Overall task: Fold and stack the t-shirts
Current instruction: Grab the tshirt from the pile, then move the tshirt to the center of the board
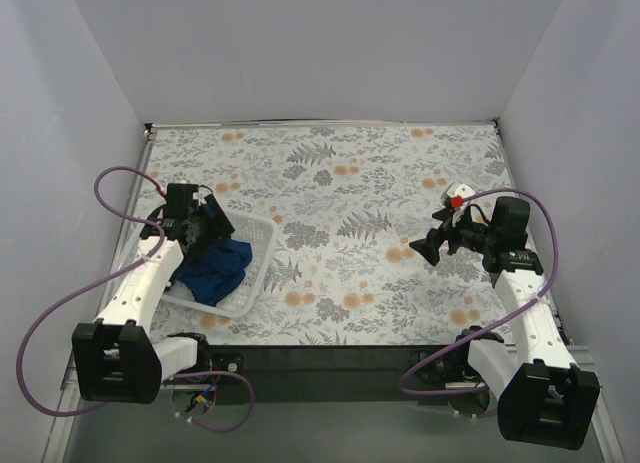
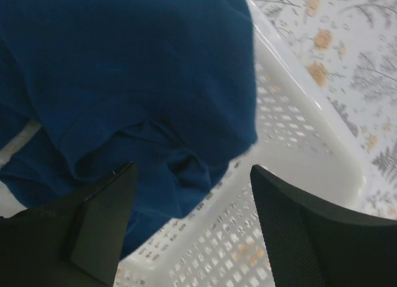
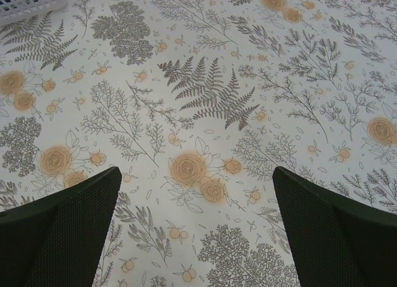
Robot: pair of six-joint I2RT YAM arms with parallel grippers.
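Where the t-shirt (image 1: 215,268) lies: bunched, dark blue, inside the white mesh basket (image 1: 262,226), at about 8 o'clock on the counter (image 1: 350,183) in the overhead view.
T-shirt print: not visible in any view; only plain blue folds show.
Left claw (image 1: 210,233), overhead view: over the basket's 10 o'clock side, pointing down into it; the jaw gap cannot be read from here.
Left claw (image 2: 192,169), left wrist view: jaws well apart, nothing clamped. The finger at 7 o'clock (image 2: 99,219) sits against the t-shirt (image 2: 124,82). The finger at 5 o'clock (image 2: 310,237) is over bare basket mesh (image 2: 298,126).
Left wrist view only: the fabric fills the frame from 8 to 12 o'clock, and one fold hangs between the fingertips.
Right claw (image 1: 425,233), overhead view: at 3 o'clock on the counter, above the floral surface, well apart from the basket.
Right claw (image 3: 196,170), right wrist view: jaws at full spread, empty, with only the printed counter (image 3: 205,95) between them.
Right wrist view only: a basket corner (image 3: 25,2) at 10 o'clock; no t-shirt in frame.
Overhead view only: both arms together, with the basket's place relative to each.
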